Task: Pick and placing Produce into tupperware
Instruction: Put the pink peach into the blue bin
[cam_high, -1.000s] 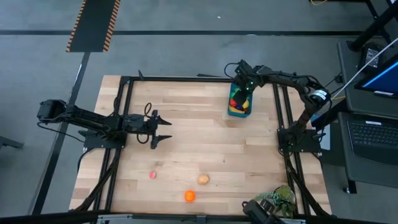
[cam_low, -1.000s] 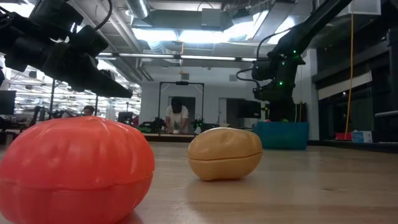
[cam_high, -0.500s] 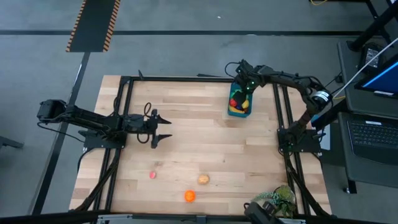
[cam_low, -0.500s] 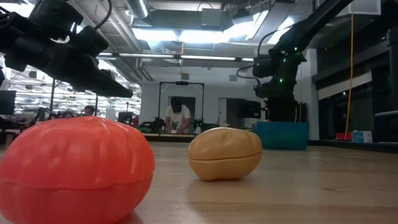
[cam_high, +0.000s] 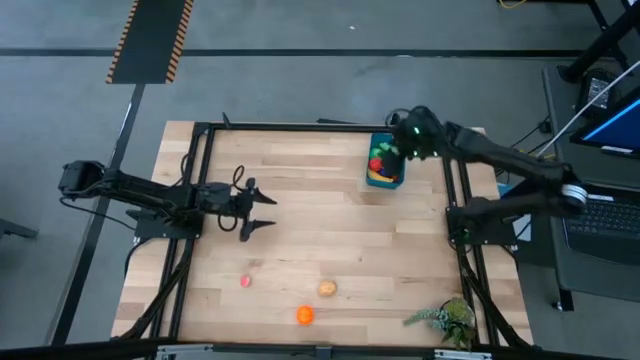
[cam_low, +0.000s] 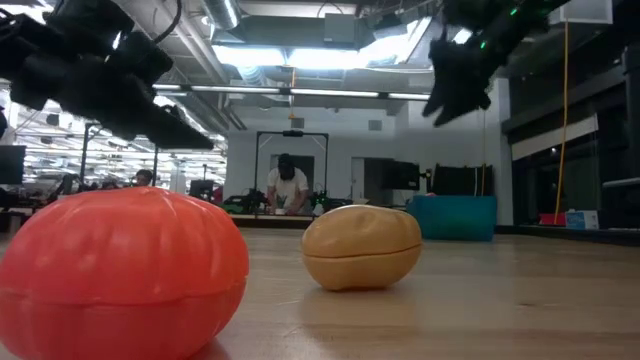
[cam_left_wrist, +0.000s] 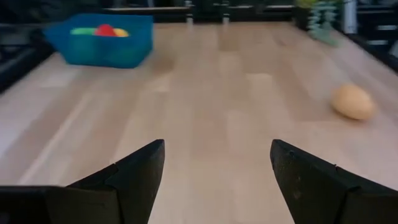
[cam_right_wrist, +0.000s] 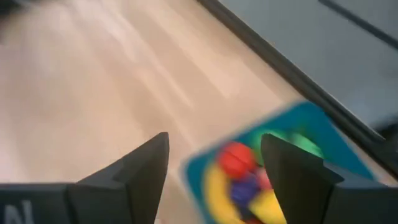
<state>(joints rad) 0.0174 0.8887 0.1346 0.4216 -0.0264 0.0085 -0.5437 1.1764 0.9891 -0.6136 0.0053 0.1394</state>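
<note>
Rising clear of the small blue rectangular plastic tupperware (cam_high: 385, 166), far right, right gripper (cam_right_wrist: 214, 163) is now travelling empty, jaws apart; three pieces are remaining near. Left gripper (cam_high: 262, 209) is waiting open mid-left.

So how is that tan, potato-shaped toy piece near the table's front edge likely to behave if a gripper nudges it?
The tan potato-shaped toy looks like smooth hard plastic, so probably stiff and a bit slippery. Its rounded oval body rests on a small patch of the wooden table, so it would likely roll or skid. It seems light for its size.
</note>
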